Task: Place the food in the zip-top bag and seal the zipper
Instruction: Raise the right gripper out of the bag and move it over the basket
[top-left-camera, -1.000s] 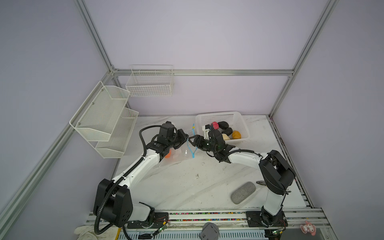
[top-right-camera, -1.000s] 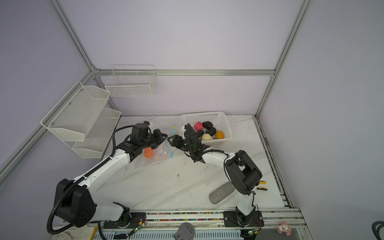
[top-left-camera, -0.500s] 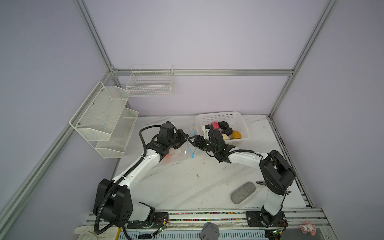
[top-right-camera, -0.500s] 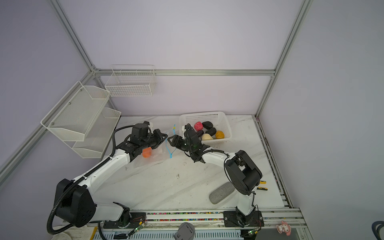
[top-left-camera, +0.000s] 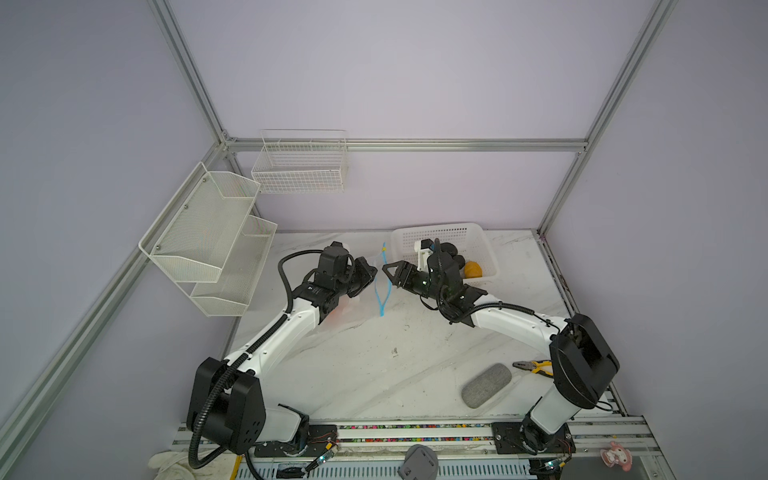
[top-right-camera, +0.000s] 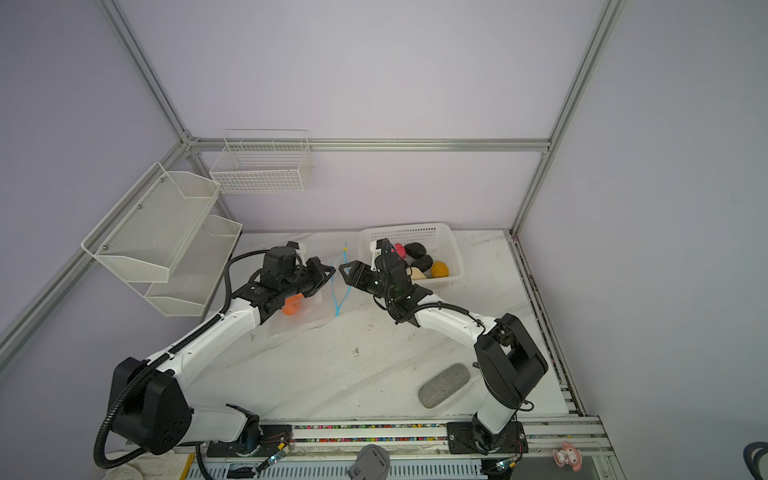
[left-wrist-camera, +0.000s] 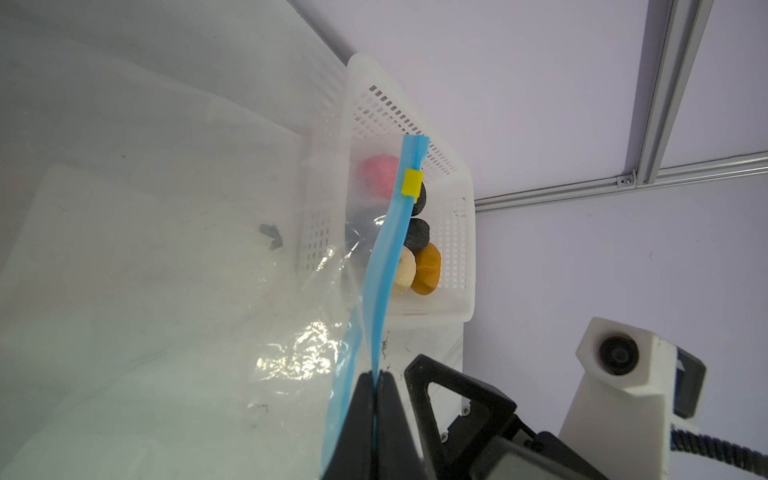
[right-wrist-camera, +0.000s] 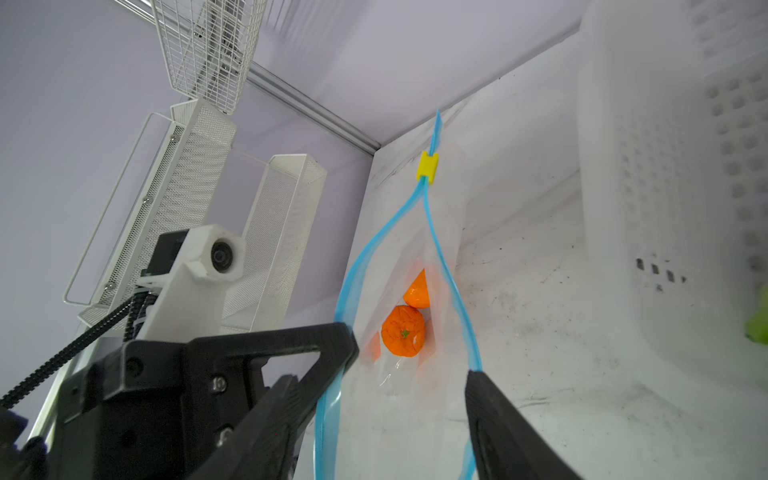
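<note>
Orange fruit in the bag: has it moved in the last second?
Yes, slightly: the orange fruit slid away from the white basket, tucking further under the left arm inside the bag.

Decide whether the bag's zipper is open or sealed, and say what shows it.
Open: below the yellow tab the zipper splits into two strips bowed apart, an orange between.

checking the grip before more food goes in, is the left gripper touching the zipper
Touching: the left wrist view shows the left gripper shut on the zipper.

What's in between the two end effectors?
The zip-top bag's open mouth, edged by the blue zipper, sits between the left end effector and the right end effector, as both top views show.
</note>
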